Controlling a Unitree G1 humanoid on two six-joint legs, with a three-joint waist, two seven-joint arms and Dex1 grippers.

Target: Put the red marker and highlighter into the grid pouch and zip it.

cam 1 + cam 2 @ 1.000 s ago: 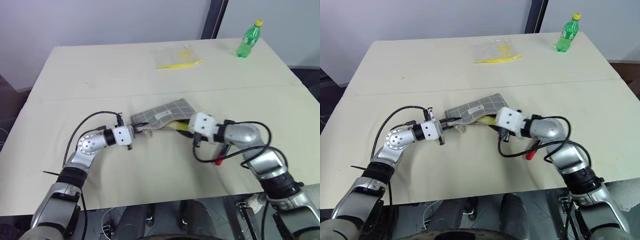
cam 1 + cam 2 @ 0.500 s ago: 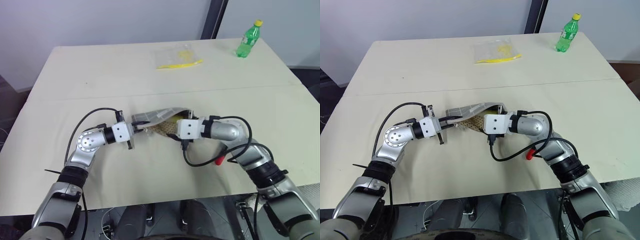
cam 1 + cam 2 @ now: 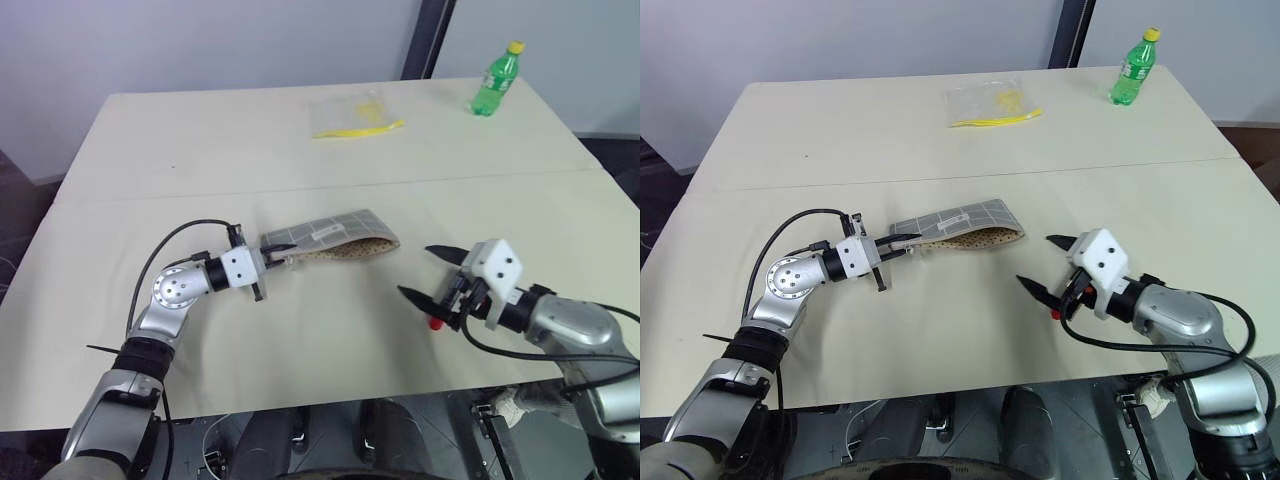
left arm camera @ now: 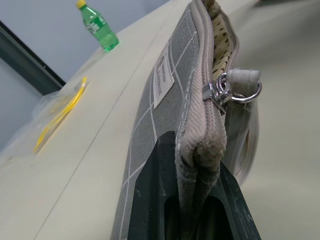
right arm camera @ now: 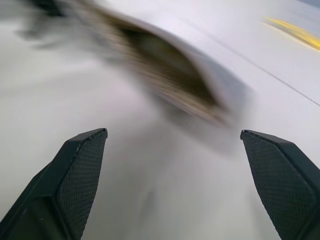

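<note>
The grid pouch (image 3: 335, 233) lies mid-table, grey with white lines, its dotted lining showing along the open near edge. My left gripper (image 3: 281, 248) is shut on the pouch's left end; the left wrist view shows the black fingers (image 4: 160, 170) pinching the fabric just below the zipper pull (image 4: 235, 87). My right gripper (image 3: 420, 272) hangs open and empty to the right of the pouch, apart from it. A bit of the red marker (image 3: 436, 323) peeks out on the table under the right hand. The highlighter is hidden. The pouch's mouth (image 5: 170, 75) is blurred in the right wrist view.
At the table's far side lie a clear plastic bag (image 3: 358, 112) with yellow contents and, at the far right corner, a green bottle (image 3: 497, 78). The table's front edge runs close under the right arm.
My right gripper has pulled out of the pouch's mouth, moved right and toward the front edge, and opened. The yellow pen no longer shows at the mouth. The pouch has sunk flatter. Left gripper unchanged.
</note>
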